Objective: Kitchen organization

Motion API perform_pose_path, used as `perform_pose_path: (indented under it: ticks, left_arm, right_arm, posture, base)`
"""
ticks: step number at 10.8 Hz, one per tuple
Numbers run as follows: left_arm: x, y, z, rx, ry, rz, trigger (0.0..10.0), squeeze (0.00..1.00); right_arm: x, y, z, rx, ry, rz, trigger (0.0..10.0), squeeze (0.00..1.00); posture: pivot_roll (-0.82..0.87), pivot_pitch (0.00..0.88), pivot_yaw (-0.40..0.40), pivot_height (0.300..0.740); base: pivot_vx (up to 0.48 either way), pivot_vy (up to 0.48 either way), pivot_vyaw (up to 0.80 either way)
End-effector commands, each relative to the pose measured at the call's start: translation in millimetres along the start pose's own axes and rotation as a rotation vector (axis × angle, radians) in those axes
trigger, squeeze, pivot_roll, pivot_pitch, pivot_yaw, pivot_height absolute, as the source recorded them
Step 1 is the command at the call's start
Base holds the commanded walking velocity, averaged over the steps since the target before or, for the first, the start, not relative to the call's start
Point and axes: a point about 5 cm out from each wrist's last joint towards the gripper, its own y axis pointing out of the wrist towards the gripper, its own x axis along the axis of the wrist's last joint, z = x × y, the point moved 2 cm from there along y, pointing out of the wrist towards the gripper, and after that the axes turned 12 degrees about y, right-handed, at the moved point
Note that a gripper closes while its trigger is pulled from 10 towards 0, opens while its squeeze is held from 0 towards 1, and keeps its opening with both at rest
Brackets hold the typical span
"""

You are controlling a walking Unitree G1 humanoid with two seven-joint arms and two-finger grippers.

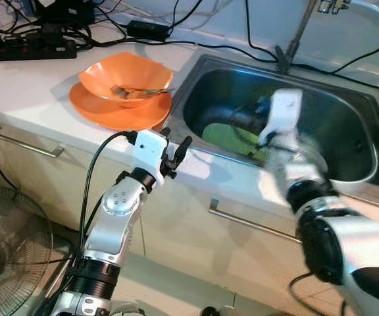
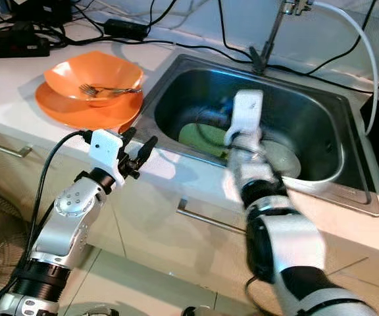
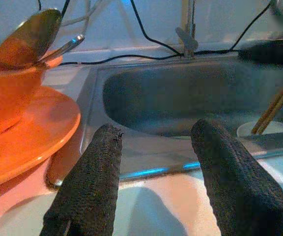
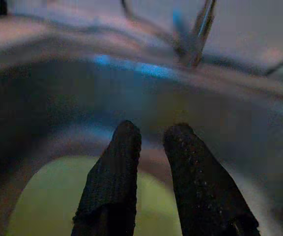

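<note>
An orange bowl holding a fork and a spoon sits on an orange plate on the counter, left of the steel sink. A green plate and a white plate lie in the basin. My left gripper is open and empty at the counter's front edge, between the orange plate and the sink. My right gripper reaches over the basin, well above the green plate. Its fingers stand a narrow gap apart with nothing between them. The right arm is blurred.
Brown chopsticks lean on the white plate. A faucet rises behind the sink. A power strip and cables lie at the counter's back. Drawer handles run along the cabinet front, and a fan stands on the floor at left.
</note>
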Motion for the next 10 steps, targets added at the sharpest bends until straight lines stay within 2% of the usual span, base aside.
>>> perform_pose_path:
  ticks: [1, 3, 4, 5, 6, 7, 9, 10]
  left_arm:
    - [1, 0.2, -8.6, -0.049, -0.018, -0.001, 10.0, 0.00]
    - [1, 0.2, -11.9, -0.072, -0.019, 0.002, 10.0, 0.00]
    - [0, -0.9, -20.9, -0.134, -0.006, 0.004, 10.0, 0.00]
    - [0, -1.4, -21.9, -0.140, -0.008, 0.006, 10.0, 0.00]
    - [-1, -1.2, -20.6, -0.131, -0.006, 0.009, 10.0, 0.00]
    - [-1, -1.2, -19.7, -0.123, -0.004, 0.011, 10.0, 0.00]
    - [-1, -1.6, -16.9, -0.102, -0.002, 0.012, 10.0, 0.00]
    - [-2, -2.6, -13.3, -0.079, 0.001, 0.016, 10.0, 0.00]
  right_arm:
    - [27, 5.7, -4.4, -0.007, -0.018, -0.095, 10.0, 0.00]
    - [34, 7.3, -7.5, -0.013, -0.016, -0.118, 10.0, 0.00]
    - [42, 7.9, -7.4, -0.015, -0.014, -0.152, 10.0, 0.00]
    - [50, 8.0, -6.1, -0.007, -0.008, -0.192, 10.0, 0.00]
    - [67, 6.3, -3.6, 0.014, -0.033, -0.285, 10.0, 0.00]
    - [73, 3.8, -3.2, 0.022, -0.029, -0.326, 10.0, 0.00]
    - [74, -7.2, -3.0, 0.033, 0.000, -0.390, 10.0, 0.00]
    - [61, -26.6, 1.2, 0.070, 0.001, -0.429, 10.0, 0.00]
  posture:
    - [0.04, 0.059, -0.105, 0.740]
    - [0.02, 0.064, -0.104, 0.740]
    - [0.02, 0.064, -0.104, 0.740]
    - [0.02, 0.064, -0.104, 0.740]
    - [0.02, 0.069, -0.102, 0.740]
    - [0.02, 0.071, -0.102, 0.740]
    - [0.01, 0.075, -0.103, 0.740]
    - [0.00, 0.083, -0.101, 0.740]
  base:
    - [0.000, 0.000, 0.00]
    - [0.000, 0.000, 0.00]
    - [0.000, 0.000, 0.00]
    - [0.000, 0.000, 0.00]
    - [0.000, 0.000, 0.00]
    - [0.000, 0.000, 0.00]
    - [0.000, 0.000, 0.00]
    - [0.000, 0.000, 0.00]
